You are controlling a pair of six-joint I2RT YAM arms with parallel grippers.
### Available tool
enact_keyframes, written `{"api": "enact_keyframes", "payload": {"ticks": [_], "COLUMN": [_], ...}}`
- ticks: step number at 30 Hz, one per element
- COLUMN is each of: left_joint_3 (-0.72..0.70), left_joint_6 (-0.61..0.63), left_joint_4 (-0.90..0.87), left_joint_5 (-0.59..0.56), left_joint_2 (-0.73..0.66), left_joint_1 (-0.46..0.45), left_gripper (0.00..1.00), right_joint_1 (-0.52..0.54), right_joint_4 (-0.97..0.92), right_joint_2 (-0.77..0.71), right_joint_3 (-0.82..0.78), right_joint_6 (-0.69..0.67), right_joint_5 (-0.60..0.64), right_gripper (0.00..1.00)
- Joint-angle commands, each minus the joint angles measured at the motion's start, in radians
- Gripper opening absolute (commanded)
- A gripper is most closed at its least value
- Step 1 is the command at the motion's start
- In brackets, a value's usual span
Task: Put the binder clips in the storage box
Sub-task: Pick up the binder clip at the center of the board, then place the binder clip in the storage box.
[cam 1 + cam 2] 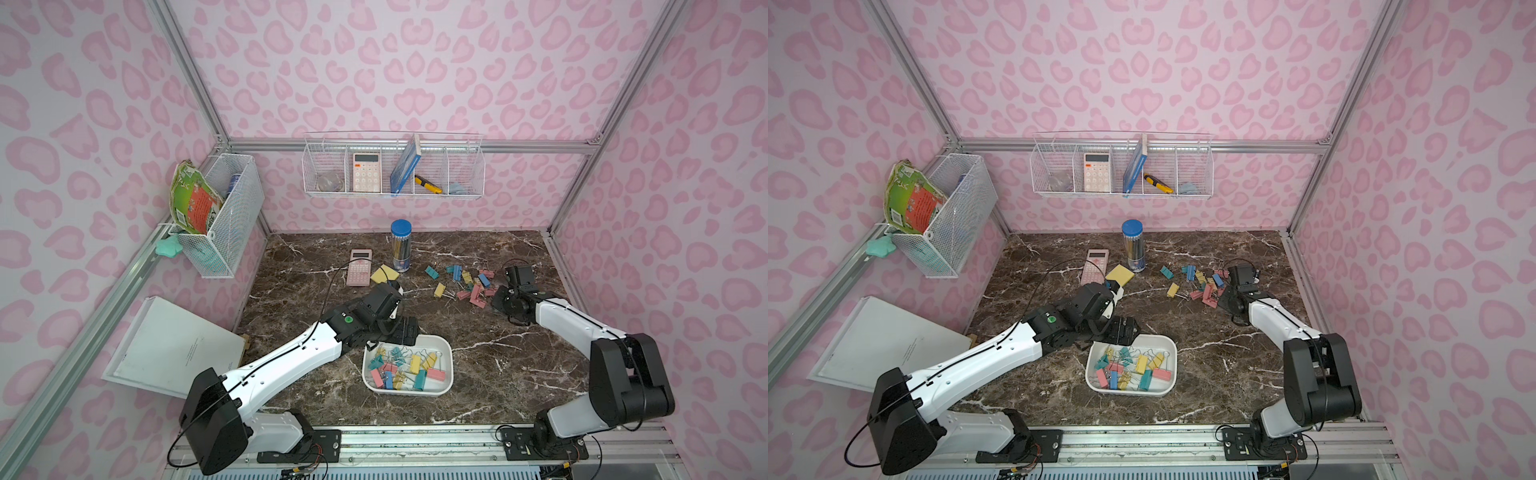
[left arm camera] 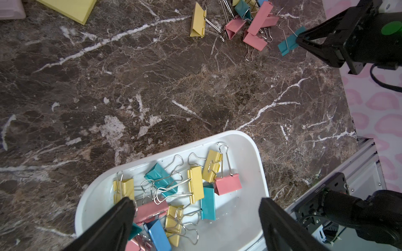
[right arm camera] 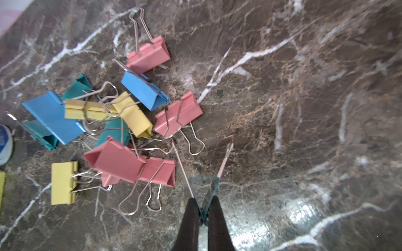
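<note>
Binder clips point(image 1: 475, 293) are lying in two lots: a loose heap at 1 o'clock on the table point(image 1: 519, 365), and the rest sitting in the box point(image 1: 441, 347) at 6 o'clock. The right claw point(image 3: 203, 209) is clenching one teal clip point(image 3: 203, 189) at the heap's 4 o'clock edge. The wrist view is showing that clip end-on, its wire handles pointing away from the claw. Whether it is riding clear of the table cannot be told. The left claw point(image 2: 195, 203) is hanging released, jaws wide, over the box's 11 o'clock part and gripping nothing.

Finding: the coming move is turning on one bearing. In both top views the box is lying at about 8 o'clock from the right claw, well apart, with bare table between. The box's long axis is running 9 to 3 o'clock, so the right claw is facing its far long side. The left claw is nearer the box, but the right claw is nearer the heap and is carrying the load. Judgement: the task is looking roughly half done, and the left claw is risking crowding the drop.
</note>
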Motion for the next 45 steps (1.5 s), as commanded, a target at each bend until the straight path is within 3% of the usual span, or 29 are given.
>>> {"api": "enact_keyframes", "payload": {"ticks": [1,4,8,11,15,19,23,26,28,30,35,37,39,42,45], "left_joint_3": [-0.004,-0.024,-0.070,-0.094,-0.113,-0.114,-0.118,-0.124,-0.130,-0.130,-0.131,-0.132,-0.108,-0.039,0.022], "left_joint_6": [-0.039,-0.083,-0.163,-0.224,-0.264,-0.248,-0.238,-0.224,-0.214,-0.204,-0.133,-0.057,-0.006,0.080,0.132], "left_joint_4": [0.022,0.036,0.066,0.072,0.077,0.081,0.076,0.081,0.089,0.089,0.127,0.172,0.158,0.090,0.040], "left_joint_5": [-0.008,-0.001,0.005,0.017,0.009,0.009,0.008,0.019,0.027,0.031,0.095,0.200,0.232,0.202,0.126], "left_joint_2": [-0.019,-0.041,-0.077,-0.093,-0.105,-0.120,-0.120,-0.118,-0.121,-0.121,-0.120,-0.114,-0.098,-0.055,-0.004], "left_joint_1": [0.027,0.084,0.186,0.259,0.304,0.306,0.306,0.306,0.306,0.306,0.306,0.300,0.280,0.210,0.127], "left_gripper": [0.94,0.94,0.95,0.93,0.89,0.89,0.89,0.91,0.92,0.92,0.93,0.93,0.93,0.94,0.94], "right_joint_1": [0.015,0.104,0.379,0.567,0.751,0.832,0.841,0.872,0.873,0.872,0.799,0.668,0.477,0.209,0.093], "right_joint_4": [-0.034,0.014,0.074,0.133,0.222,0.245,0.292,0.265,0.230,0.193,0.120,0.106,0.106,0.138,0.112], "right_joint_2": [-0.094,-0.264,-0.464,-0.525,-0.487,-0.421,-0.352,-0.321,-0.331,-0.365,-0.520,-0.574,-0.581,-0.492,-0.289], "right_joint_3": [0.014,-0.022,-0.101,-0.188,-0.307,-0.336,-0.366,-0.353,-0.342,-0.328,-0.311,-0.310,-0.293,-0.230,-0.094], "right_joint_6": [0.001,-0.002,0.005,0.046,0.088,0.076,0.053,0.049,0.050,0.049,0.038,0.000,-0.032,-0.068,-0.097], "right_joint_5": [-0.029,-0.102,-0.091,-0.151,-0.194,-0.158,-0.220,-0.183,-0.148,-0.093,0.091,0.099,0.050,-0.058,-0.097], "right_gripper": [0.00,0.00,0.00,0.00,0.00,0.00,0.04,0.14,0.30,0.39,0.46,0.46,0.46,0.45,0.45]}}
